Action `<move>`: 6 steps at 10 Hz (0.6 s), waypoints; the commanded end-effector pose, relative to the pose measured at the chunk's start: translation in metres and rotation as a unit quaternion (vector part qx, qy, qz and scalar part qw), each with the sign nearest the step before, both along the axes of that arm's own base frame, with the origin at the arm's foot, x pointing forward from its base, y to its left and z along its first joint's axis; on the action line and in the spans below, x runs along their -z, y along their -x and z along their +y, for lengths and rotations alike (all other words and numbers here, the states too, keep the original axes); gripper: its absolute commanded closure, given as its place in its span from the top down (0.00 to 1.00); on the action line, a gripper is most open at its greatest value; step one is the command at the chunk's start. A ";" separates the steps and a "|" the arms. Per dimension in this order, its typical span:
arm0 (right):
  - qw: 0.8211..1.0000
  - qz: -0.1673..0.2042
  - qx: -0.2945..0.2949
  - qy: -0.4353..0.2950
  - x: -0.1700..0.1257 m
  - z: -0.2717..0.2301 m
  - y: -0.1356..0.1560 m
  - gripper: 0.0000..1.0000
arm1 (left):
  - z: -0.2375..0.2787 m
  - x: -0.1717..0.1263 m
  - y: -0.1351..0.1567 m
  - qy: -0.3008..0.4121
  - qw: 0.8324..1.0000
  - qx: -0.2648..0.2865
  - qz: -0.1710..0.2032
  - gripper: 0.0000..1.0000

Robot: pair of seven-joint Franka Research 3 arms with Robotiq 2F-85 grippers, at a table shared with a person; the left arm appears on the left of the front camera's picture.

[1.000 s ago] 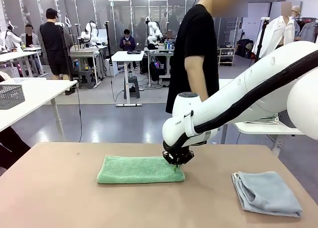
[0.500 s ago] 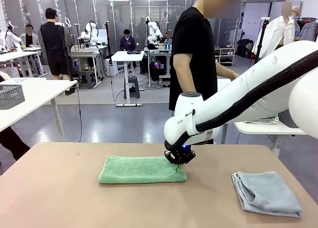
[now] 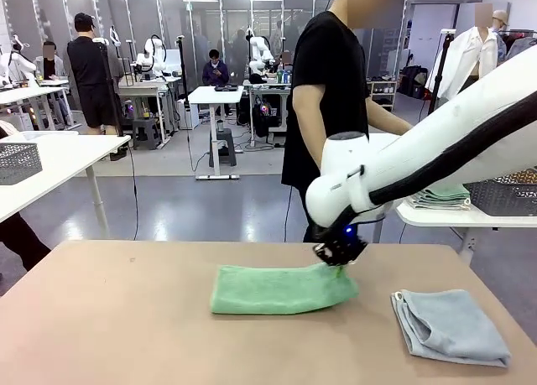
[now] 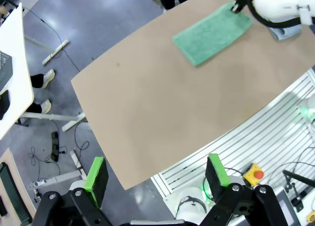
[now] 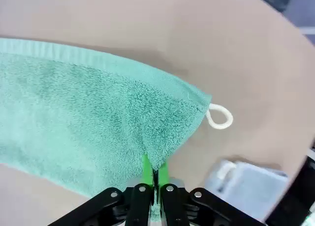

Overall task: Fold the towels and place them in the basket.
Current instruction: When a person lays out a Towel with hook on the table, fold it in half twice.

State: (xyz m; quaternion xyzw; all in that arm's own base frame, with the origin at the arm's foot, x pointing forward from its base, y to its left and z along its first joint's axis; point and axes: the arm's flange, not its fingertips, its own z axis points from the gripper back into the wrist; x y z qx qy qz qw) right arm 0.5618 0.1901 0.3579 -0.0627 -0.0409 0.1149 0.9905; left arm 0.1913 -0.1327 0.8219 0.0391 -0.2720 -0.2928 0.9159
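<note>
A folded mint green towel lies across the middle of the brown table. My right gripper is shut on its right end, which is lifted slightly off the table. In the right wrist view the green towel fans out from my pinched fingers, with a white hanging loop at its corner. A folded pale blue-grey towel rests at the table's right side, also visible as the blue-grey towel. My left gripper hangs open, high above the table's near edge. The green towel lies far off. The basket is on the white table at the left.
A person in a black T-shirt stands at the far side of the table, just behind my right arm. A side table at the right holds folded cloths and a dark mesh bin.
My right gripper has dragged the green towel to the right, toward the blue-grey towel, lifting its right end. The person behind has shifted slightly.
</note>
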 end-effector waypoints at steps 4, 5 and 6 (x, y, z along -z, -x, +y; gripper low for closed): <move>0.996 -0.029 -0.037 0.070 -0.039 0.050 0.014 0.00 | -0.001 -0.003 0.001 -0.003 1.000 0.000 -0.002 1.00; 0.996 -0.028 -0.042 0.075 -0.044 0.067 0.016 0.00 | -0.001 -0.003 0.001 -0.003 1.000 0.000 -0.002 1.00; 0.996 -0.032 -0.047 0.067 -0.050 0.082 0.016 0.00 | -0.001 -0.003 0.001 -0.003 1.000 0.000 -0.002 1.00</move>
